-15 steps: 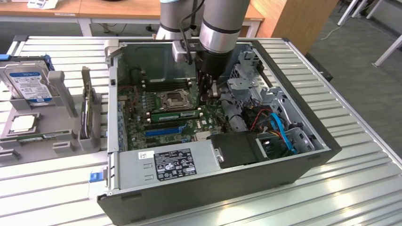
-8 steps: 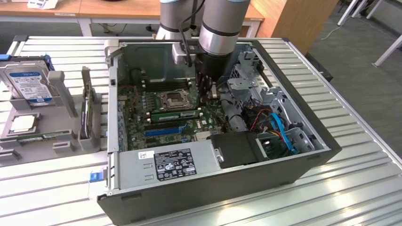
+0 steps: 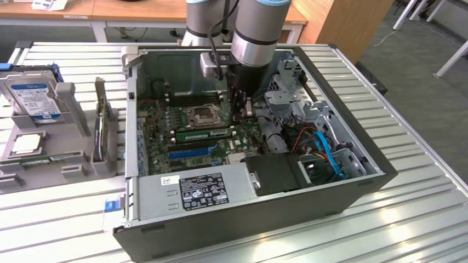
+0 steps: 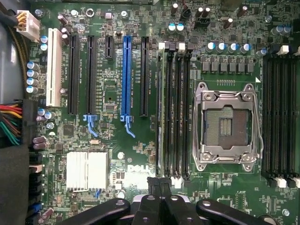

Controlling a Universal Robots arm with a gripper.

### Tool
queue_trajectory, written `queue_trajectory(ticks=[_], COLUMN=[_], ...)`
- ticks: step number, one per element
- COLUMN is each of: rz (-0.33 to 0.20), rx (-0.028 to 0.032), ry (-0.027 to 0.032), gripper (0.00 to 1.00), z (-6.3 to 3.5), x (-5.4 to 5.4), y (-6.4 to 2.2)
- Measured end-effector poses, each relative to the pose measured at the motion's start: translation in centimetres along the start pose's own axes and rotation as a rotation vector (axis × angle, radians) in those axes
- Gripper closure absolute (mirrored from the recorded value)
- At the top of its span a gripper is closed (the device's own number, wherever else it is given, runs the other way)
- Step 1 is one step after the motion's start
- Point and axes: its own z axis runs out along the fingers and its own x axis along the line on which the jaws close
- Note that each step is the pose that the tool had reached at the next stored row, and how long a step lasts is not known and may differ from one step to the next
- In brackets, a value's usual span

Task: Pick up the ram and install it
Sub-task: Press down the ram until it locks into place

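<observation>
The ram (image 3: 201,133), a long green stick with dark chips, stands on edge in a black memory slot between the CPU socket (image 3: 201,116) and the blue expansion slot (image 3: 192,151). In the wrist view the ram (image 4: 161,112) shows edge-on in the slot nearest the black expansion slots. My gripper (image 3: 245,109) hangs inside the open computer case (image 3: 365,159), just off the end of the ram toward the exterior view's right. Its black fingertips (image 4: 153,183) are pressed together, so my gripper (image 4: 159,183) is shut with nothing held, above the slot's end latch.
Black empty memory slots (image 4: 180,112) lie beside the CPU socket (image 4: 227,126), with more (image 4: 281,112) on its other side. A silver heatsink (image 4: 86,169) and blue slot (image 4: 125,77) are nearby. Power supply (image 3: 201,189), drive cage (image 3: 292,98) and blue cables (image 3: 325,150) crowd the case. A hard drive (image 3: 33,98) stands outside.
</observation>
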Motion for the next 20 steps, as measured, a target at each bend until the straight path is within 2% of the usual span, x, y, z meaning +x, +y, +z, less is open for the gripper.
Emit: queue_trajectory(ticks=[12, 20], rz=[0.0, 0.0], rx=[0.0001, 0.0002], ry=[0.0, -0.0005], gripper=[0.9, 0.9], z=[0.78, 0.89], x=[0.01, -0.03], y=[-0.02, -0.02])
